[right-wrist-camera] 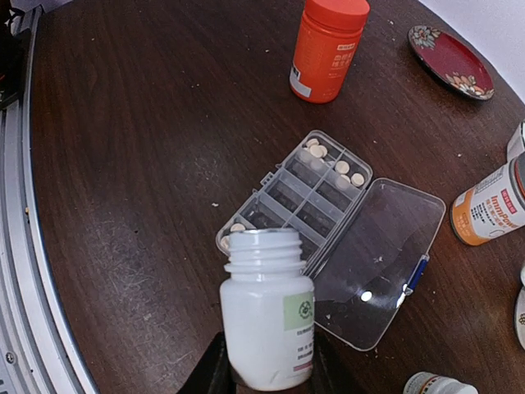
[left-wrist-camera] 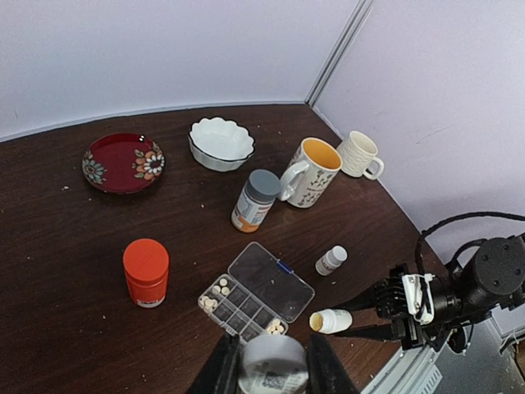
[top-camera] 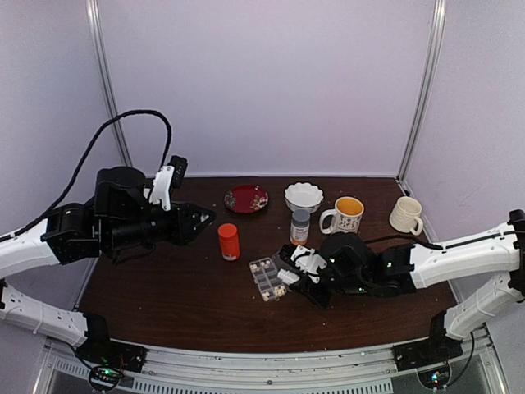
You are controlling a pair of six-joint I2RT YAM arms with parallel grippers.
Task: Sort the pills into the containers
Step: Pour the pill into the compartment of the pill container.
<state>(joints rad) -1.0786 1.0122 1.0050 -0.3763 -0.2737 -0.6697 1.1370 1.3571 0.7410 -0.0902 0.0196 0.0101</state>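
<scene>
Pills point(right-wrist-camera: 316, 151) lie at both ends of the open box point(right-wrist-camera: 305, 194), at the middle of the table point(top-camera: 164, 287), lid point(right-wrist-camera: 381, 246) laid flat. Left to right: left gripper point(left-wrist-camera: 272, 349), held above the table, clamped on a round whitish object point(left-wrist-camera: 275, 368); orange bottle point(top-camera: 229, 241), upright near the box; right gripper point(right-wrist-camera: 267, 369), gripping an uncapped white bottle point(right-wrist-camera: 267, 316), mouth turned toward the box's end.

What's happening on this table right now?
The right gripper holds an open white bottle tipped toward a clear pill box whose lid lies open. A few pills already lie inside. The left gripper hangs off to the left, clasping a small round thing I can't identify.
</scene>
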